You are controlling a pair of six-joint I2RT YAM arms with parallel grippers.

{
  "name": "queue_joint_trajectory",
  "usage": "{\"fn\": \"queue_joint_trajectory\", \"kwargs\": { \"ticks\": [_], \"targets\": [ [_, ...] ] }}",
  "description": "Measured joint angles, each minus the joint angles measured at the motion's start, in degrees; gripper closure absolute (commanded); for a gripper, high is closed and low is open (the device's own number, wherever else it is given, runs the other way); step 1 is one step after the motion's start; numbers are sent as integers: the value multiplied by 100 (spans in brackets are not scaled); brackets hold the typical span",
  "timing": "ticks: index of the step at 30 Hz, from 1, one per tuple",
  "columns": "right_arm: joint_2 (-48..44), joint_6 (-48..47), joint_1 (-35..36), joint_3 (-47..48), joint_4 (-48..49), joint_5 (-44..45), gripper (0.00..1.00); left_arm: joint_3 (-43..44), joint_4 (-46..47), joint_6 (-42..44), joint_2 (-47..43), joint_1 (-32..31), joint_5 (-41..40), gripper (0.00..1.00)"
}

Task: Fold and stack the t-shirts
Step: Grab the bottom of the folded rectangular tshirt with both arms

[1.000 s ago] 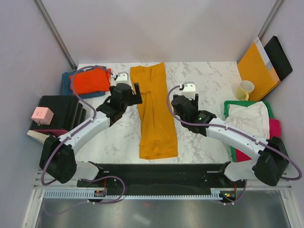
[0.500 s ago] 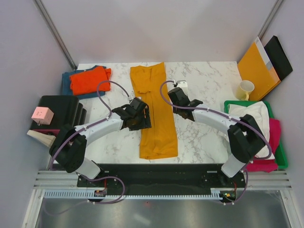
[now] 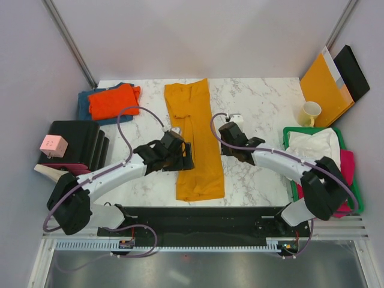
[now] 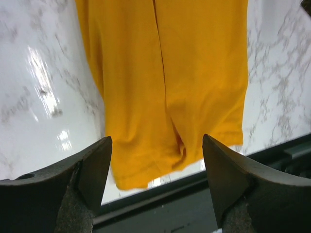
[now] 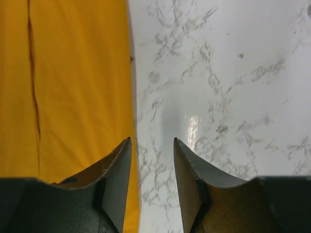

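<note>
The mustard-yellow t-shirt [image 3: 195, 141] lies flat as a long strip folded lengthwise down the table's middle. My left gripper [image 3: 185, 157] is open wide and empty, above the shirt's left edge near its lower half. In the left wrist view the shirt's near hem [image 4: 165, 160] shows between the fingers [image 4: 95, 165]. My right gripper [image 3: 223, 138] is open and empty at the shirt's right edge. In the right wrist view its left finger [image 5: 121, 160] is over the yellow cloth [image 5: 77, 87] and its right finger over bare marble. An orange t-shirt [image 3: 111, 101] lies folded on a teal-blue one [image 3: 84, 107] at the back left.
A green bin [image 3: 333, 133] at the right holds a white t-shirt [image 3: 312, 147] and a magenta one [image 3: 346, 162]. A yellow mug [image 3: 310, 113], an orange-brown envelope [image 3: 324, 81] and a black folder [image 3: 354, 72] stand at the back right. A black rack [image 3: 75, 141] with a pink box [image 3: 53, 144] stands at the left.
My left gripper has swung from the back left of the shirt down to its lower left edge. My right gripper has moved toward the shirt's right edge and a little nearer. The shirt has not moved.
</note>
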Motion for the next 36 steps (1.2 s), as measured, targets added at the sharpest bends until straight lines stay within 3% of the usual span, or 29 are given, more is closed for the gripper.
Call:
{"fn": "queue_joint_trajectory", "kwargs": {
  "ticks": [5, 10, 18, 22, 24, 30, 36],
  "targets": [
    [-968, 260, 452, -778, -68, 90, 52, -846, -153, -474, -660, -656, -107, 26],
    [-1311, 437, 645, -1220, -184, 177, 51, -1574, -232, -1088, -704, -1003, -236, 36],
    [-1735, 490, 765, -1449, -348, 247, 51, -1993, -151, -1873, -811, -1255, -315, 42],
    [-1847, 487, 769, -1486, -354, 262, 51, -2059, -44, -2087, -811, -1296, -334, 55],
    [-1893, 487, 776, -1513, -372, 267, 51, -2094, 26, -2194, -796, -1311, -317, 69],
    [-1971, 575, 776, -1665, -391, 262, 49, -2214, 243, -2514, -750, -1353, -227, 97],
    [-2092, 787, 846, -1976, -389, 160, 45, -2312, 358, -2640, -839, -1386, -223, 98]
  ]
}}
